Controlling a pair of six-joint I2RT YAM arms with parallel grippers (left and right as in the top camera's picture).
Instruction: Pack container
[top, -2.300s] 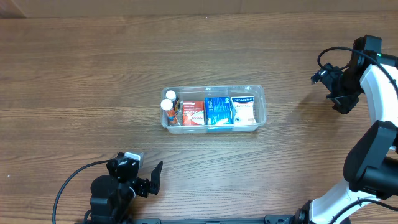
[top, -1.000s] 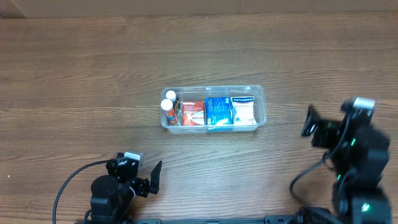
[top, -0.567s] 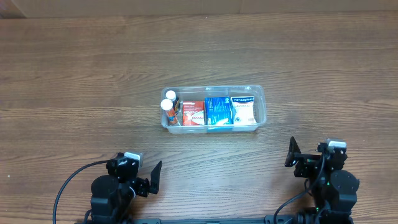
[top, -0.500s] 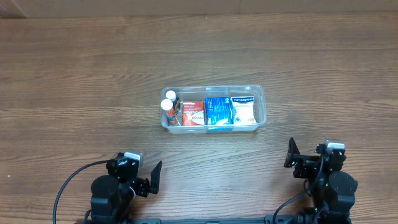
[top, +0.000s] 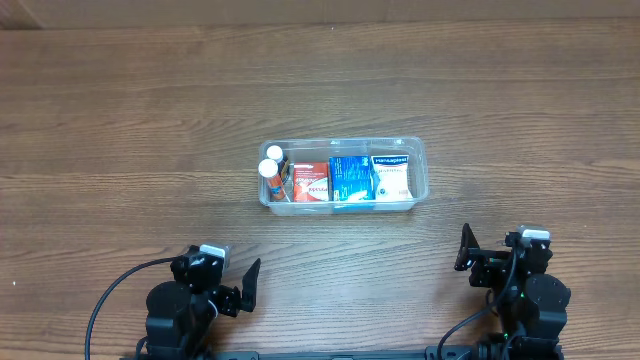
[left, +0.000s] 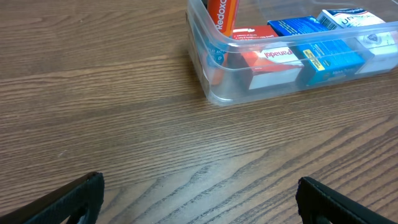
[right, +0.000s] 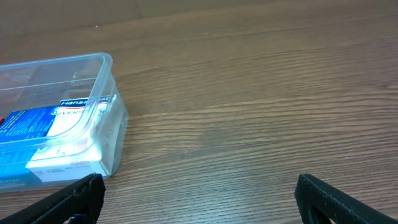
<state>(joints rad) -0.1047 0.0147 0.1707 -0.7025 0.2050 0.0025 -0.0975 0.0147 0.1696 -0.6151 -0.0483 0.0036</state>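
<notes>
The clear container (top: 420, 160) stands at the middle of the table. Inside it are two orange tubes with white caps (top: 270, 170), a red box (top: 310, 182), a blue box (top: 351, 177) and a white box (top: 391, 176). It also shows in the left wrist view (left: 199, 56) and in the right wrist view (right: 106, 62). My left gripper (top: 245, 285) is open and empty near the front edge, left of the container. My right gripper (top: 467, 250) is open and empty near the front edge, to the container's right. Both wrist views show bare wood between the fingers, for the left gripper (left: 199, 199) and the right gripper (right: 199, 199).
The wooden table (top: 120, 130) surrounds the container on every side. A cardboard corner (top: 20, 14) shows at the far left back edge. Black cables (top: 110, 295) run by the left arm's base.
My right arm has swung from the far right of the table down to the front edge and settled there. The left arm and the container have not moved.
</notes>
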